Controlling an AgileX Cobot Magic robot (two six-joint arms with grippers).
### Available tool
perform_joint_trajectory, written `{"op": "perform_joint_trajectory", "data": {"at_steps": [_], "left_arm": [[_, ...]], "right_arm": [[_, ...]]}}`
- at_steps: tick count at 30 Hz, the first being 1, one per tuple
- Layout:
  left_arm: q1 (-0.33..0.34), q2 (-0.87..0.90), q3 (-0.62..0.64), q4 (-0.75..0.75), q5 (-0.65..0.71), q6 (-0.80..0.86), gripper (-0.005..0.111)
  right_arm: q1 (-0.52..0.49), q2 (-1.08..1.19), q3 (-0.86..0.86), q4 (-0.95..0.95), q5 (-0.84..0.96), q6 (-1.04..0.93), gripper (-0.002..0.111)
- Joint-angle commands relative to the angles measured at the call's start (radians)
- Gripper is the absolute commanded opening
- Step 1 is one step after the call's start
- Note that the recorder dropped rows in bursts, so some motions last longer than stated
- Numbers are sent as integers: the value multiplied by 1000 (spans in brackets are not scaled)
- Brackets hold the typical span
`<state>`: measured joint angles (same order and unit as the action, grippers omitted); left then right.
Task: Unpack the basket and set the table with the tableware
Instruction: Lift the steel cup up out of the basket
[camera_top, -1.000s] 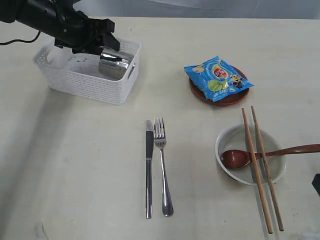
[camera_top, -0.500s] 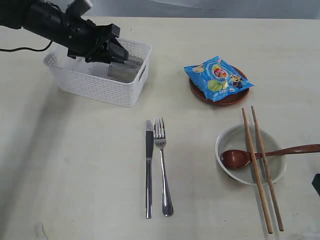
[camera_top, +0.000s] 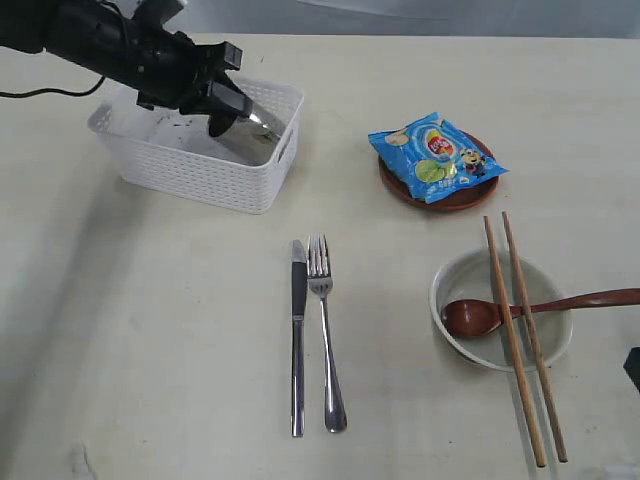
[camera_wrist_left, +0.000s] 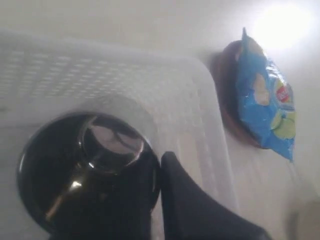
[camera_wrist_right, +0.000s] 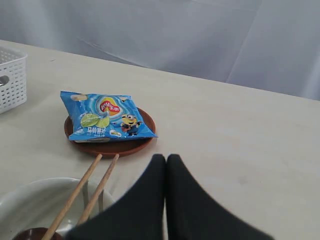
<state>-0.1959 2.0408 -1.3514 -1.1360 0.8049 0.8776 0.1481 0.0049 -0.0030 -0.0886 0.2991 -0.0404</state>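
Basket sits on pale table, left end effector clamping steel cup inside.

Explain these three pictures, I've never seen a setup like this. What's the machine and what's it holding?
It is a robot with two arms, each ending in a gripper. The wide picture comes from a camera off the arms; the other two from cameras on the wrists. The left gripper is closed on a steel cup inside the white basket. The right gripper is shut and empty. On the table lie a knife and fork, a bowl holding a spoon with chopsticks across it, and a chip bag on a brown plate.
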Motion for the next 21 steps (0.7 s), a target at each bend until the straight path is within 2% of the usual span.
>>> {"op": "perform_joint_trajectory", "data": {"at_steps": [1,4,9,13,16,21], "left_arm": [[-2,-84,5,189,-103,-89,0],[-2,-132,5,246,-122,-104,0],[-2,-200,5,255,-124,-118,0],[-9,-262,5,264,-80,-153,0],[-37,-312,5,293,-71,-174,0],[-136,-370,5,305,-78,-186,0]], "right_arm": [[-6,-5,3,0,-1,2,0],[-6,-5,3,0,-1,2,0],[-6,-5,3,0,-1,4,0],[-6,-5,3,0,-1,4,0],[-6,-5,3,0,-1,4,0],[-6,-5,3,0,-1,4,0]]}}
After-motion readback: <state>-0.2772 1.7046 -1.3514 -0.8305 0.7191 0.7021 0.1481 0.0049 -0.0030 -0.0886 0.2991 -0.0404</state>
